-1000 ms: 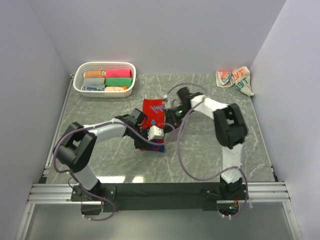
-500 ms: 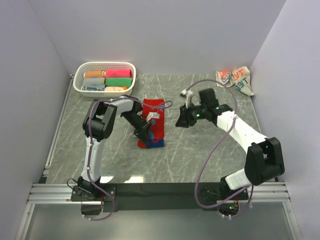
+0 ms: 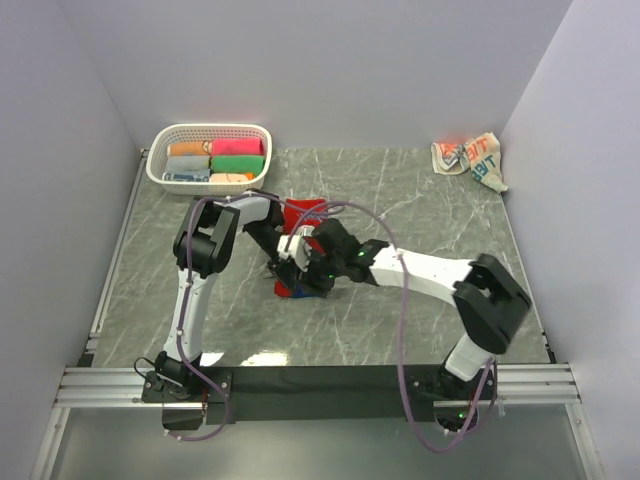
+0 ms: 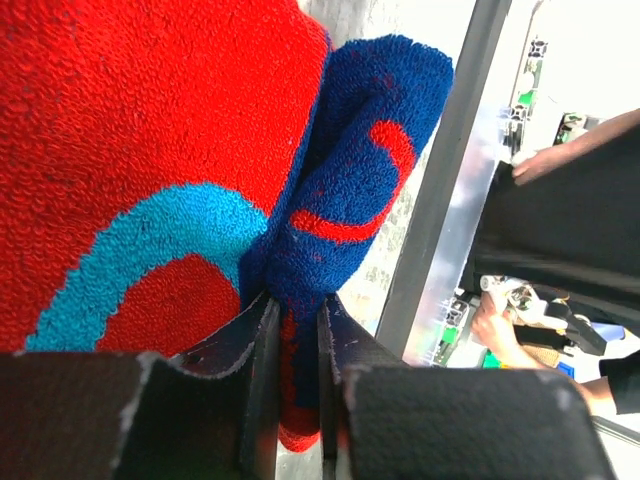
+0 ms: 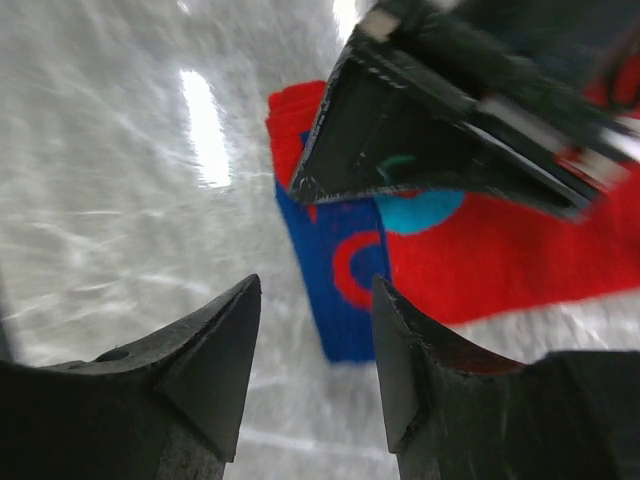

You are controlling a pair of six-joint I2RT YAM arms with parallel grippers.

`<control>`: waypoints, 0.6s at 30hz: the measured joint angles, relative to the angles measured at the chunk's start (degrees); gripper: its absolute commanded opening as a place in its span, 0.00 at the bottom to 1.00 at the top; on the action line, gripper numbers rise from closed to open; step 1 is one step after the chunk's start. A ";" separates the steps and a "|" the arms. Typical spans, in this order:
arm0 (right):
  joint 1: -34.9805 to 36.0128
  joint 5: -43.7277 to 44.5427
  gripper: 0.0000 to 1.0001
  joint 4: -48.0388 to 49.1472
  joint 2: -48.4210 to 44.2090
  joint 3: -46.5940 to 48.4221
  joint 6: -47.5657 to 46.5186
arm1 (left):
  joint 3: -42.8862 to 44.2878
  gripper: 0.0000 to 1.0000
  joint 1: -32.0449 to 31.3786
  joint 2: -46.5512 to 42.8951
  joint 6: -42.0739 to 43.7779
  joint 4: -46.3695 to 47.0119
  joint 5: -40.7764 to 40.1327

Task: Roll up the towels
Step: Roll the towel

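Pinched between the nearly closed jaws of the left gripper [image 4: 295, 330]: the folded blue end of the red towel [image 4: 150, 120], lying at the middle of the desk [image 3: 420, 200]. Poised just over that end, parted and empty: the right gripper [image 5: 315, 300]. Crumpled at the far right corner: the cream towel [image 3: 470, 158].

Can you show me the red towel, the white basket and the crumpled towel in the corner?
red towel [image 3: 303, 212]: top view, on its red far end.
basket [image 3: 205, 188]: top view, on its near wall.
cream towel [image 3: 470, 158]: top view, on the middle of the crumpled heap.
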 measured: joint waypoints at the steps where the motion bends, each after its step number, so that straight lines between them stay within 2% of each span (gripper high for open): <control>1: 0.70 0.87 0.55 0.72 1.79 0.09 -0.94 | 0.13 0.19 0.00 0.13 -0.09 -0.13 -0.02; 3: 1.75 2.08 0.54 1.81 5.42 0.44 -2.27 | 0.48 0.20 0.00 0.39 -0.48 -0.39 -0.13; 6: 2.38 3.04 0.45 2.99 9.51 0.57 -3.61 | 1.44 0.21 0.02 1.09 -1.07 -1.25 -0.37; 7: 2.38 3.34 0.33 3.56 10.47 0.59 -4.09 | 1.70 0.22 0.07 1.31 -1.16 -1.49 -0.46; 10: 2.08 3.39 0.09 5.03 11.34 0.70 -4.72 | 1.90 0.27 0.26 1.42 -1.36 -1.60 -0.61; 13: 1.88 2.14 0.01 5.29 11.19 0.59 -5.01 | 1.11 0.37 1.03 1.03 -1.60 -1.25 -0.20; 14: 1.51 1.38 0.00 5.27 11.13 0.55 -5.09 | 0.46 0.44 1.42 0.63 -1.79 -1.05 0.17; 16: 1.05 -0.50 0.00 5.22 11.13 0.55 -5.07 | -1.22 0.52 2.73 -0.79 -1.97 -0.57 1.25; 17: 0.72 -1.70 0.00 5.11 11.13 0.55 -5.05 | -2.03 0.61 3.67 -1.79 -1.95 -0.22 1.62; 18: 0.28 -2.91 0.00 4.81 11.13 0.61 -5.01 | -2.51 0.63 4.74 -2.60 -1.66 0.17 2.01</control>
